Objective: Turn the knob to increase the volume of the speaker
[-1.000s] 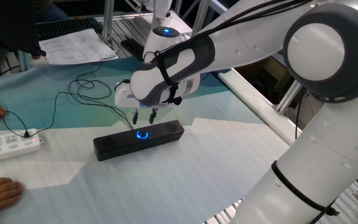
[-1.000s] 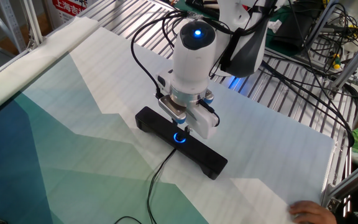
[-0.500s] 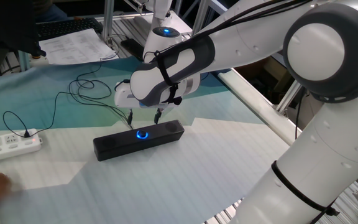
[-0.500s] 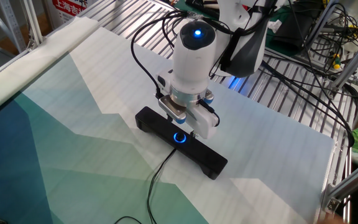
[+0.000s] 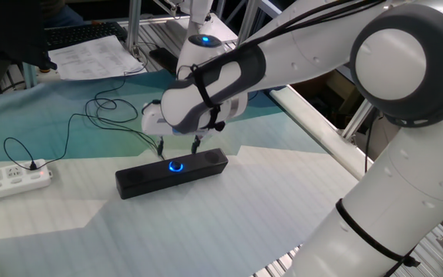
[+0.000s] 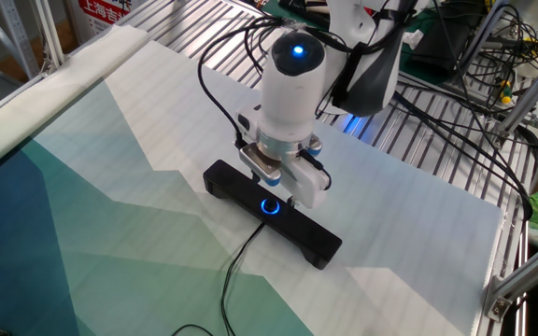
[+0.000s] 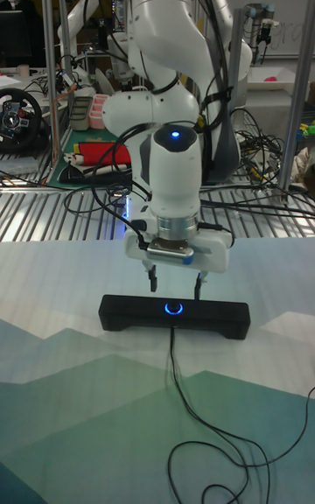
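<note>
The speaker is a slim black bar lying on the cloth-covered table, also seen in the other fixed view and the tall view. Its knob glows with a blue ring at the middle of the bar. My gripper hangs directly over the knob, pointing down, open, with one finger to each side and nothing between them. The fingertips stop a little above the bar's top. In the other fixed view the gripper partly hides the bar's far edge.
A thin black cable runs from the speaker across the cloth to a white power strip at the left edge. Papers and a keyboard lie at the back. A metal rack borders the cloth.
The fingers have spread wider apart above the knob. A person's hands at the table's edge have withdrawn out of view. The speaker has not moved.
</note>
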`<state>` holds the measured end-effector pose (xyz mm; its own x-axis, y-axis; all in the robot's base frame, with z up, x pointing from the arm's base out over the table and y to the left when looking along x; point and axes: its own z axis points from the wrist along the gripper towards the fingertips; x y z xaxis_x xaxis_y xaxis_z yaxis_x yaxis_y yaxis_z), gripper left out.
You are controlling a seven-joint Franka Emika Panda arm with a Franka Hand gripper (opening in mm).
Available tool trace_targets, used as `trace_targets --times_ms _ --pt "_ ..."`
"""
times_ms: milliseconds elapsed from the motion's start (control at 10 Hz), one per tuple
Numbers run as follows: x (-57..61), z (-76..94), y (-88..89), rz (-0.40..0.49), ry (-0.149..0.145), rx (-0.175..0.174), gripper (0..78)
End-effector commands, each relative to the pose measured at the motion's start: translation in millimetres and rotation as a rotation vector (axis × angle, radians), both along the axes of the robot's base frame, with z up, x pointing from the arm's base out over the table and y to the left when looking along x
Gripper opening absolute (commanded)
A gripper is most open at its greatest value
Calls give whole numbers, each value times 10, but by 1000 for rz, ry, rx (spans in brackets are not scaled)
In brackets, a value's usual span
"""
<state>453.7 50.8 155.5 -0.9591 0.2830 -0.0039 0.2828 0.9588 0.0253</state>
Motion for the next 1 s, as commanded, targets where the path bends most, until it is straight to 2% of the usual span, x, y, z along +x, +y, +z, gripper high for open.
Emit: trace_targets --times_ms 100,400,700,800,1000 --pt "-230 -128 46 11 11 -11 774" --pt "-245 -249 63 9 6 -15 774" --pt "-234 -270 64 11 0 -20 774" --pt "-230 -271 65 35 -11 -23 774" --pt "-195 -288 52 60 -10 -22 774"
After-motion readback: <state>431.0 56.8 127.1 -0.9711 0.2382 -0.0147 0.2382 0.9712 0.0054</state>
